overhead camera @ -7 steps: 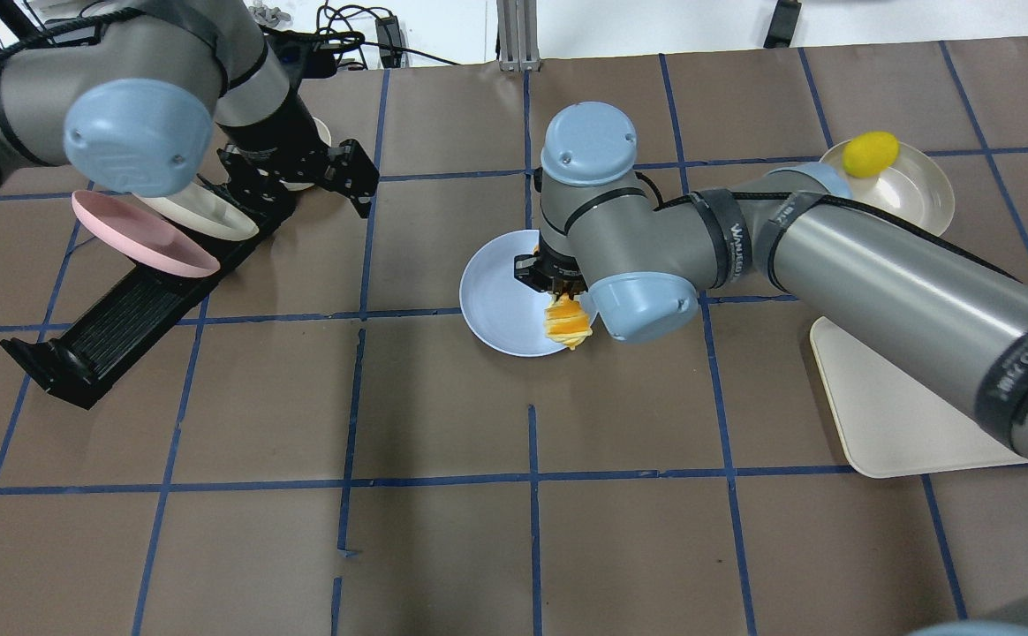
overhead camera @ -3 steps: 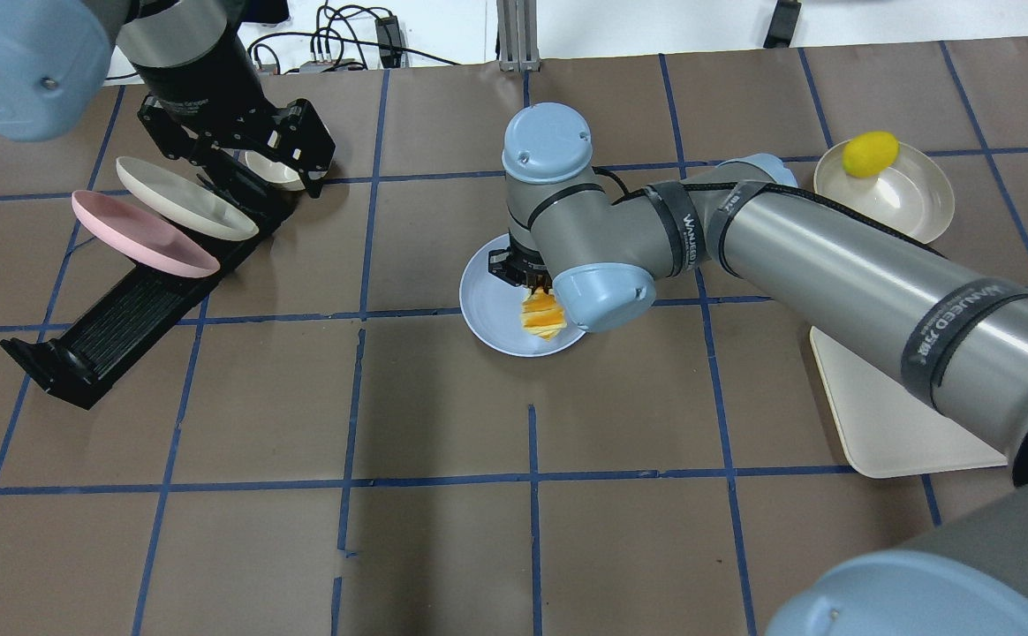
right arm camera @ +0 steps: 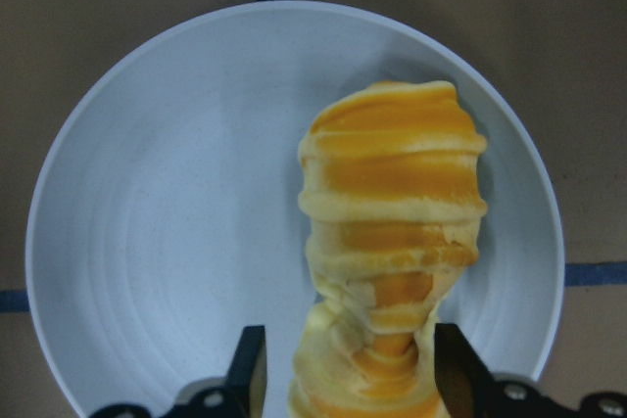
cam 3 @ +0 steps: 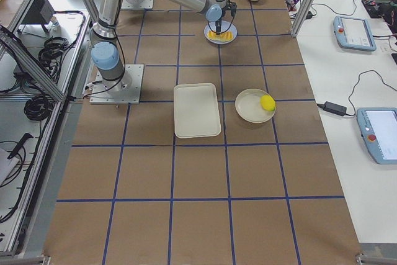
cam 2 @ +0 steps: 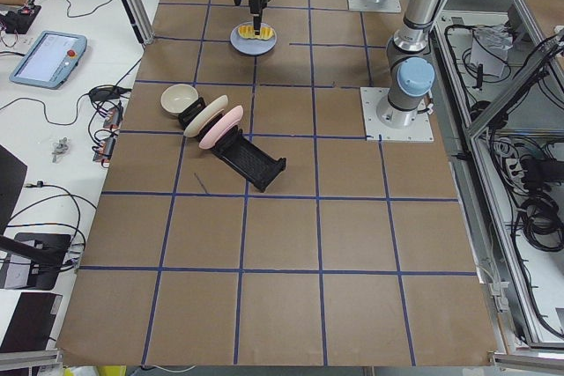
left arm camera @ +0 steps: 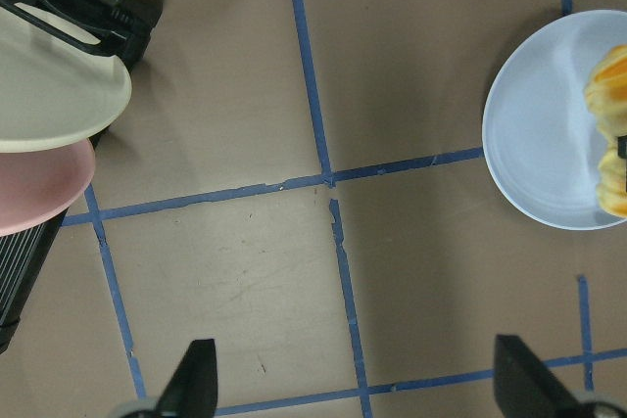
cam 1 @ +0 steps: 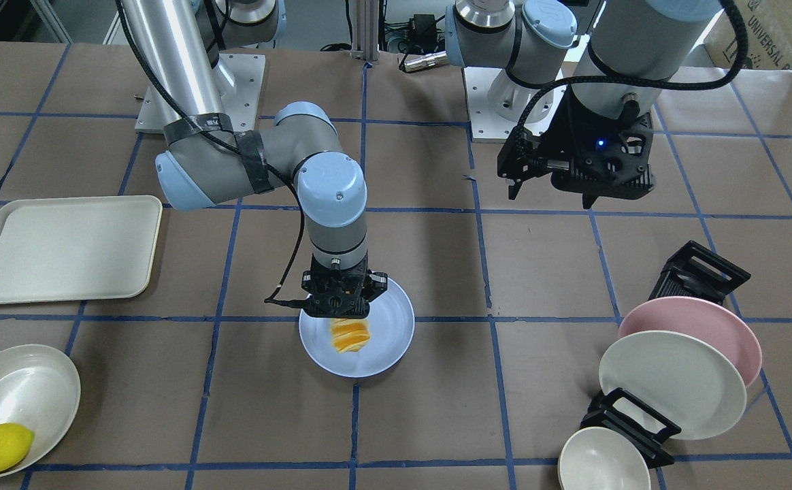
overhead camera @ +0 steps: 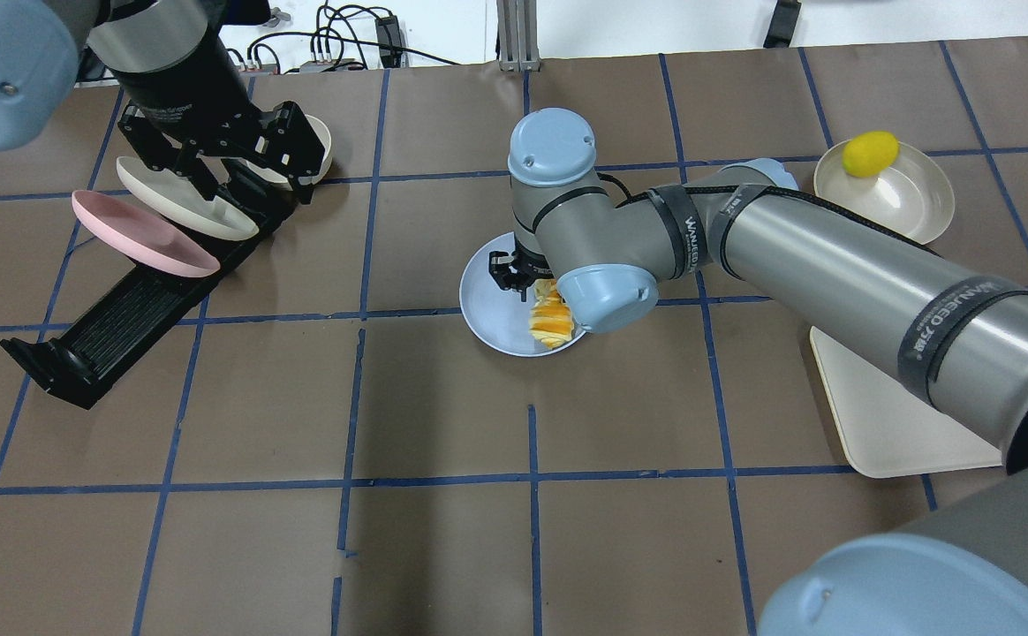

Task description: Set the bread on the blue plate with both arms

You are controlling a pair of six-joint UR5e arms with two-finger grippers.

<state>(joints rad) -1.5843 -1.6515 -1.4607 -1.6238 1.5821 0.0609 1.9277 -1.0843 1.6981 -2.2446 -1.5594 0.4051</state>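
Observation:
The orange-and-cream striped bread lies on the pale blue plate near the table's middle. My right gripper hangs low over the plate. Its fingers stand on either side of the bread's near end, with a gap on one side, so it is open. The front view shows the bread flat on the plate under that gripper. My left gripper is open and empty, raised above bare table between the plate rack and the plate, far from the bread. Its wrist view shows the plate at the right edge.
A black rack at the left holds a pink plate and a cream plate, with a small bowl behind. A lemon sits in a cream bowl at the right. A cream tray lies below it.
My right gripper carried the bread leftward over the plate, and the bread now lies on it. My left gripper moved mainly upward.

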